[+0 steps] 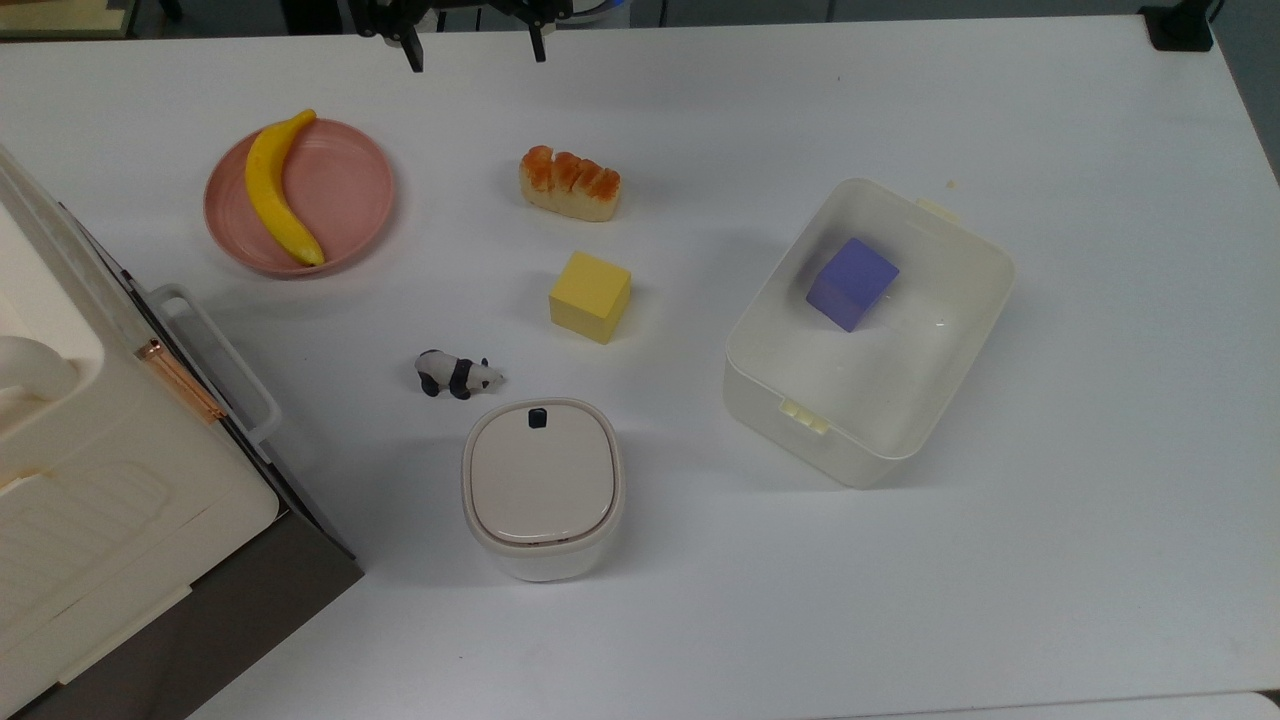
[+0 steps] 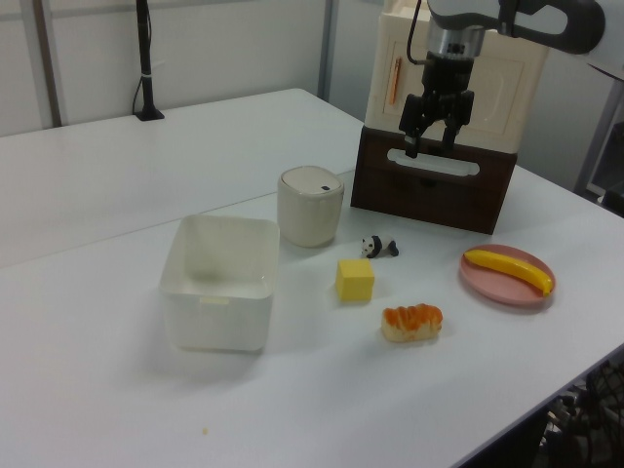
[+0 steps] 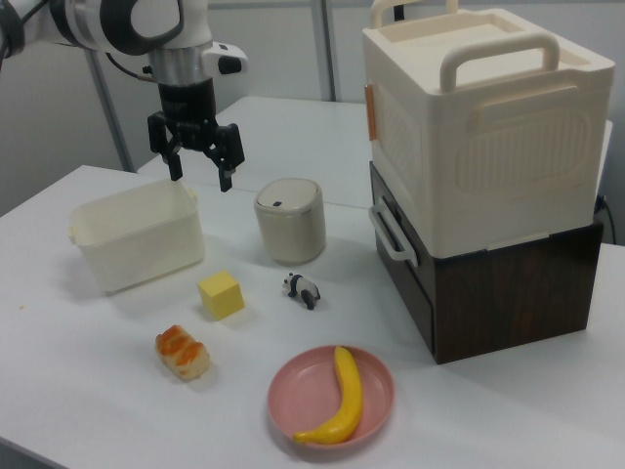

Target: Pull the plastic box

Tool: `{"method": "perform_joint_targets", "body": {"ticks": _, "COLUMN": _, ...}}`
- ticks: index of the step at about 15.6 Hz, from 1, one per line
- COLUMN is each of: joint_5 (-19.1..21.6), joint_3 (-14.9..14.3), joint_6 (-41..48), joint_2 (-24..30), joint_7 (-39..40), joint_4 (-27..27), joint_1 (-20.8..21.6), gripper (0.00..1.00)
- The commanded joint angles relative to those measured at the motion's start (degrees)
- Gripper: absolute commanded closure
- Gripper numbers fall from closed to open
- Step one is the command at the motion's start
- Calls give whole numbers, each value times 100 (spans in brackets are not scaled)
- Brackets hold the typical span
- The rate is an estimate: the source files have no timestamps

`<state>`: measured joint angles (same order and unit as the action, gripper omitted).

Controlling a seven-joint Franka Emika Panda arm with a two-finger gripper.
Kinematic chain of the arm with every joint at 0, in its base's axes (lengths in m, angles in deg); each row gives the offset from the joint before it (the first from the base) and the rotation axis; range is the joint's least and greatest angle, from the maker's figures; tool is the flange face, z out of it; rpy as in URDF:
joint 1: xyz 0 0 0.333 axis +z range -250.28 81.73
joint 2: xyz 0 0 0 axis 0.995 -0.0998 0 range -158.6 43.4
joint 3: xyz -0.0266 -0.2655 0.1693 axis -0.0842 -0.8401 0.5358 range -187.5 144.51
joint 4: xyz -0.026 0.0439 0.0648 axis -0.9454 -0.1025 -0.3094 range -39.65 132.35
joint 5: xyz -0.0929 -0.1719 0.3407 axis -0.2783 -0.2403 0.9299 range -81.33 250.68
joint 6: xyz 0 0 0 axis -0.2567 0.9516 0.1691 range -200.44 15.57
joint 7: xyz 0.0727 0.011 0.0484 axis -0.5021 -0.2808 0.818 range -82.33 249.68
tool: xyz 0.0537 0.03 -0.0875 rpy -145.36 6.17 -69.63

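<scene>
A white table (image 1: 900,620) w/ scattered props, arm not yet engaged. Nearest in the top view: a small white container (image 1: 542,489) w/ beige lid, and a big cream appliance (image 1: 90,470) on a dark base at the top view's left. Just beyond, at the top view's right, sits the plastic box (image 1: 866,330), a translucent milky tub set at an angle, open-topped, pale clip tabs on two rims, a purple cube (image 1: 853,283) inside toward its far end. Mid-table: a toy panda (image 1: 457,375), a yellow block (image 1: 590,296), then a bread piece (image 1: 570,183) and a pink plate (image 1: 345,190) carrying a banana (image 1: 277,190). Farthest back, the tool (image 1: 475,52) hangs above the table edge, fingers apart, holding nothing, well apart from the box.

Step in hand, by judgement: approach, w/ no contact made. To do it well, the tool likely needs to travel toward the top view's right, come down over one wall, one finger inside and one outside, and close on the rim away from the clip tabs. Draw low and straight, so the light tub slides rather than tips. The loose cube may shift; approx. a slow, even pull suits. Bread and yellow block lie well off to the side.
</scene>
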<state>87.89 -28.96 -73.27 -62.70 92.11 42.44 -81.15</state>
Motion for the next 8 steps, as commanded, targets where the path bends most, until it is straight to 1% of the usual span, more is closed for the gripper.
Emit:
{"method": "perform_joint_targets", "body": {"ticks": 1, "joint_5": 66, "joint_3": -498, "joint_6": -380, "joint_2": 9, "joint_7": -53, "joint_4": 215, "joint_1": 135, "gripper": 0}}
{"method": "perform_joint_targets", "body": {"ticks": 8, "joint_5": 74, "joint_3": -493, "joint_6": -366, "joint_2": 17, "joint_7": -35, "joint_4": 207, "joint_1": 127, "gripper": 0}}
